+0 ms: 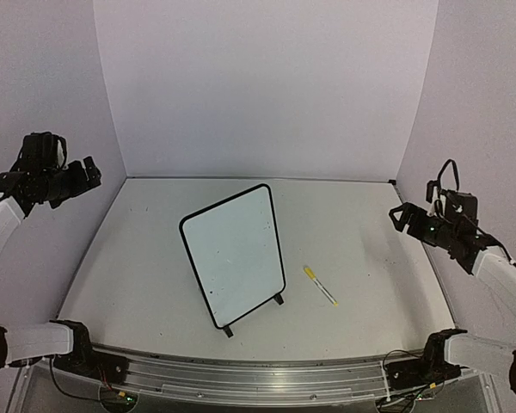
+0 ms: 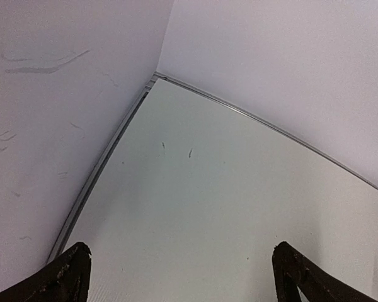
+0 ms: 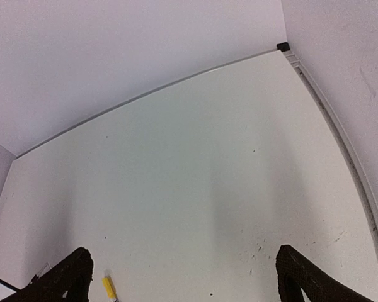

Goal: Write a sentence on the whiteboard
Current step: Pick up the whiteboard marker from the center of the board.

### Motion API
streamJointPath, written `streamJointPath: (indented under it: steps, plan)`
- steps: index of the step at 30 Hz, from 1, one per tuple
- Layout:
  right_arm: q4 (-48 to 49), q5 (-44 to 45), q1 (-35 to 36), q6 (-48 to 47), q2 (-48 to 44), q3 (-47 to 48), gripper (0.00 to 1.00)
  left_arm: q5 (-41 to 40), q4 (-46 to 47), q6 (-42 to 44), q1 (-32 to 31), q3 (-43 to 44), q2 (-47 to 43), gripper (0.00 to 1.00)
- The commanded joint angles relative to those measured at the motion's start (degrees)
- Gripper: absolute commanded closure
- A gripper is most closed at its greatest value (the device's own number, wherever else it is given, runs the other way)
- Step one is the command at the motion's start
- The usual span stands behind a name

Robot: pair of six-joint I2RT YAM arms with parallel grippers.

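We are holding the left gripper (image 1: 88,175) and right gripper (image 1: 401,216) aside, jaws apart, empty. The marker (image 1: 320,285) is lying beside the whiteboard (image 1: 234,254), presumably awaiting pickup.

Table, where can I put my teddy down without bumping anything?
Plenty of bare table left of the whiteboard, behind it up to the back wall, and far right past the marker. Tightest spot: the narrow strip between the whiteboard's feet and the marker.

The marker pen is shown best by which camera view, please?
The top external view: the marker pen lies whole beside the whiteboard. The right wrist view catches only its yellow end; the left wrist view shows none of it.
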Motion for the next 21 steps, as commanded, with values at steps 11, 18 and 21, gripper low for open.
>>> streamJointPath:
  steps: [11,18,21]
  plan:
    - [-13.56,6.95,29.94,3.39,20.55,10.07,0.12,19.78,7.26,10.75,-0.17,1.35,3.51,0.01]
    - [-22.26,14.38,39.03,3.29,27.63,14.63,0.20,21.14,13.71,14.06,-0.18,-8.28,-0.02,0.01]
    - [-24.67,17.27,41.74,2.44,31.30,17.24,0.24,21.48,13.84,13.78,-0.16,-8.57,-0.01,0.01]
